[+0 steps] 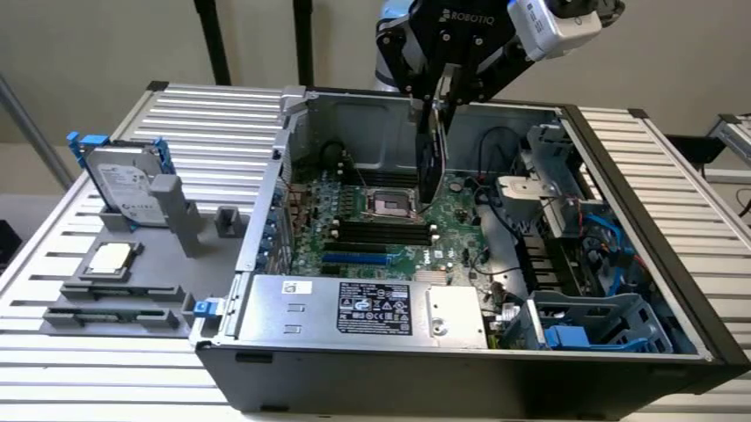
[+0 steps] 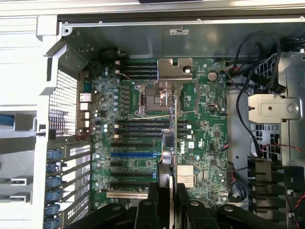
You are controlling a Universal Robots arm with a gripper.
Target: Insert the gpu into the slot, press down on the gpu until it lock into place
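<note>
My gripper (image 1: 437, 98) hangs over the open computer case, shut on the gpu (image 1: 434, 154). The card hangs edge-down above the CPU socket area, apart from the green motherboard (image 1: 308, 230). In the wrist view the gpu (image 2: 173, 136) appears edge-on, with its silver end bracket (image 2: 174, 71) at the far end and black fingers (image 2: 153, 202) clamped on either side of it. The slot (image 1: 355, 260) is a bright-blue strip on the board near the power supply. In the wrist view the slot (image 2: 134, 155) lies off to one side of the card's edge, with nothing in it.
Black memory slots (image 1: 378, 232) and the CPU socket (image 1: 391, 205) lie under the card. A power supply (image 1: 366, 308) fills the case's near end. A drive cage and cables (image 1: 564, 211) stand at the exterior view's right. A hard drive (image 1: 123, 186) and grey fixtures (image 1: 112, 290) sit on the table.
</note>
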